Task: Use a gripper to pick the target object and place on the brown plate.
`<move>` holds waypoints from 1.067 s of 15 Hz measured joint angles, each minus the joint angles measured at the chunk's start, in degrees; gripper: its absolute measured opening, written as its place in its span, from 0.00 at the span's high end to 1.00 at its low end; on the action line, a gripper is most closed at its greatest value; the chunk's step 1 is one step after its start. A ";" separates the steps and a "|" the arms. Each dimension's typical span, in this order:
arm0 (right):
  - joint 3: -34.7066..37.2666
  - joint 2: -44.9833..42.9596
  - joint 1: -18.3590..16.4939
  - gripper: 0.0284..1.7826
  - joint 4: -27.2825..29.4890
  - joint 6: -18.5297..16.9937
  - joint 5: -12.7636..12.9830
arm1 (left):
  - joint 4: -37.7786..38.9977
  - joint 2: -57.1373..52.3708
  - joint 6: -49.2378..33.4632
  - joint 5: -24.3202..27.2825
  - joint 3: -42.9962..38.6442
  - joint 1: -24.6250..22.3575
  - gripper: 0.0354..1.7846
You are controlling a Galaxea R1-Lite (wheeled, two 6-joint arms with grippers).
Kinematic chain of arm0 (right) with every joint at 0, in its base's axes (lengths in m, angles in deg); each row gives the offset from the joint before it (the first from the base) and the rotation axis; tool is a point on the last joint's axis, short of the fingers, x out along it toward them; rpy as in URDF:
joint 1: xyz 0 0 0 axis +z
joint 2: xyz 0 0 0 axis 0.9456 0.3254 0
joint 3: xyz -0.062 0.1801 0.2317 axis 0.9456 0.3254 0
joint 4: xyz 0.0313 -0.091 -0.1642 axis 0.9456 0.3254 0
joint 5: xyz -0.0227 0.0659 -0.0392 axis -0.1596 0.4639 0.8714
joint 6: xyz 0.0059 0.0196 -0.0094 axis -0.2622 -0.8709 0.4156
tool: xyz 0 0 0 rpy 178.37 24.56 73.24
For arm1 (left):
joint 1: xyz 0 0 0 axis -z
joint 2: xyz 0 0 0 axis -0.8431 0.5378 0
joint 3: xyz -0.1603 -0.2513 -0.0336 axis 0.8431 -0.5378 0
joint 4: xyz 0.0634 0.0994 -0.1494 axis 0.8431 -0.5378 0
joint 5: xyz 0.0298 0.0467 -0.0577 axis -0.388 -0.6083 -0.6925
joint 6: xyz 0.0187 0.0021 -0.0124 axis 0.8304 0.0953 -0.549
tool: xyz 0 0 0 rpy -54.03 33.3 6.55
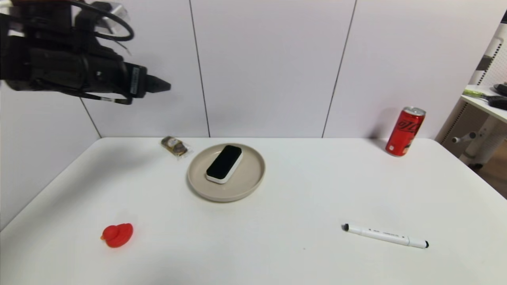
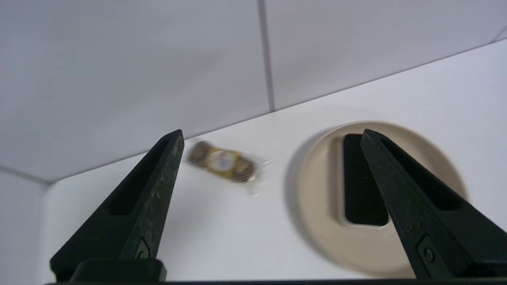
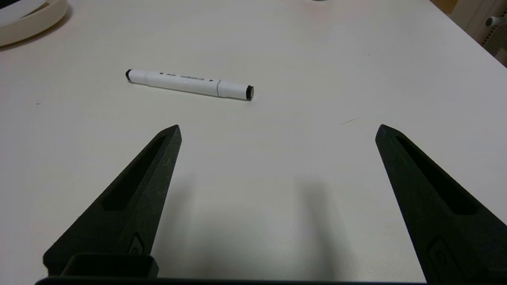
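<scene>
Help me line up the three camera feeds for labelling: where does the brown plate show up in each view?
Head view: brown plate sits mid-table toward the back wall, black-topped block lying on it.
Left wrist view: plate is seen past the open left gripper, one finger overlapping it.
Right wrist view: only a sliver of rim at the frame's corner, beyond the white marker.
Shared landmark: the white table.
</scene>
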 joint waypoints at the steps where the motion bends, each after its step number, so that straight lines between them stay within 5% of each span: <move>1: 0.00 0.00 0.00 0.05 0.02 0.01 0.00 | 0.01 -4.06 1.16 -0.01 -3.47 -2.01 0.09; 6: 0.00 0.00 0.00 0.05 0.04 -0.02 0.00 | 0.23 -28.28 1.49 -0.09 -29.78 -8.22 0.07; 12: 0.00 0.00 0.00 0.05 0.02 0.04 0.00 | 1.50 -57.55 -0.11 -0.10 -61.98 -9.59 0.06; 16: 0.00 0.00 0.00 0.05 0.02 0.04 0.00 | 7.40 -69.62 -0.59 0.02 -76.50 -9.68 0.06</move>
